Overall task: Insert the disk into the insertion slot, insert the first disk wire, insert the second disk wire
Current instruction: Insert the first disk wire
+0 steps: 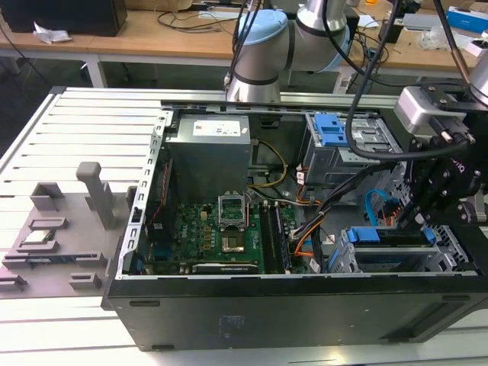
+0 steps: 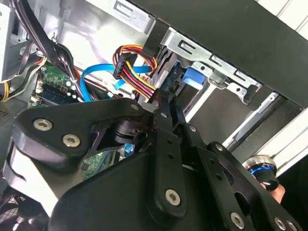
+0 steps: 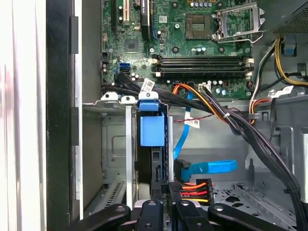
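First wrist view: disk seated in insertion slot. Gripper jaws clamped on multicolour disk wire plug, nr disk's edge.

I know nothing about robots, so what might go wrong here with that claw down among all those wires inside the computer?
1. The claw appears closed on the plug of the red-yellow-orange wires by the disk; slightly misaligned, it might jam instead of seating.
2. The blue cable lies close beside it and might snag.
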You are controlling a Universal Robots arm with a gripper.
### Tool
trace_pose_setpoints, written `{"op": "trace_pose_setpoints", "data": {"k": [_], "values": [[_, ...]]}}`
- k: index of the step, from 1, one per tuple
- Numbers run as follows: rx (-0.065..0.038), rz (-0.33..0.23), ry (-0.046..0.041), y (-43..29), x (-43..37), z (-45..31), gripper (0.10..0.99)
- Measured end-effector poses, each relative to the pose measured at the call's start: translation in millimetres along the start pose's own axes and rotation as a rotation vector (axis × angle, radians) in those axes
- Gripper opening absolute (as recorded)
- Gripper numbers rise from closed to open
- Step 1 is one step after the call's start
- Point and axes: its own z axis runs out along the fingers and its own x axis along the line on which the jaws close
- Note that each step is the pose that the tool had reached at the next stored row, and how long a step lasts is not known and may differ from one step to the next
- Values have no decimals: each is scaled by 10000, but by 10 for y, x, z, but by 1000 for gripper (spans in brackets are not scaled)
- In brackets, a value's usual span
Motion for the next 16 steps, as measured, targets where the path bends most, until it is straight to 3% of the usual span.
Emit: {"op": "trace_pose_setpoints", "data": {"k": [16], "values": [[0,-3,-2,-44,9,10,169]]}}
